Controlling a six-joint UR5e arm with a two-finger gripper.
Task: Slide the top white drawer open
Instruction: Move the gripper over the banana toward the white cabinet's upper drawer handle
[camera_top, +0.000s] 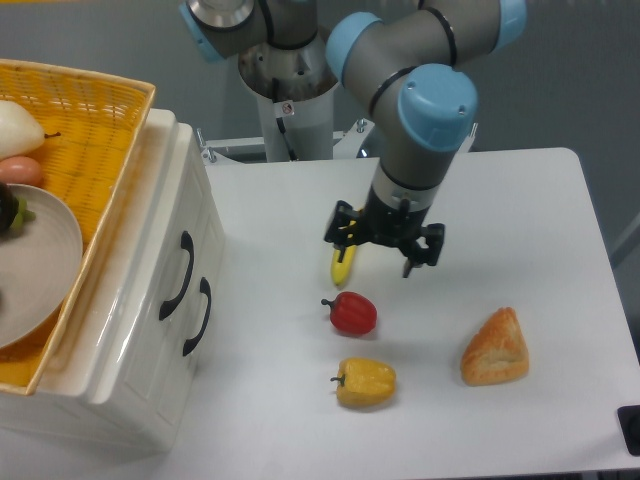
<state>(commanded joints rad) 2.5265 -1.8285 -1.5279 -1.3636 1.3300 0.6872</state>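
The white cabinet stands at the left, its front face turned toward the table. The top white drawer (172, 222) is shut flush, and its curved black handle (178, 277) sits just left of the lower drawer's handle (200, 316). My gripper (383, 249) hangs over the middle of the table, well to the right of the cabinet and apart from both handles. Its fingers (343, 236) are spread open with nothing held between them. It hovers over the yellow banana (342, 269) and covers most of it.
A red pepper (351, 313), a yellow pepper (365, 382) and a piece of bread (495, 348) lie on the table in front of the gripper. A yellow wicker basket (95, 120) with a plate and food sits on the cabinet. The arm's base (292, 95) stands behind.
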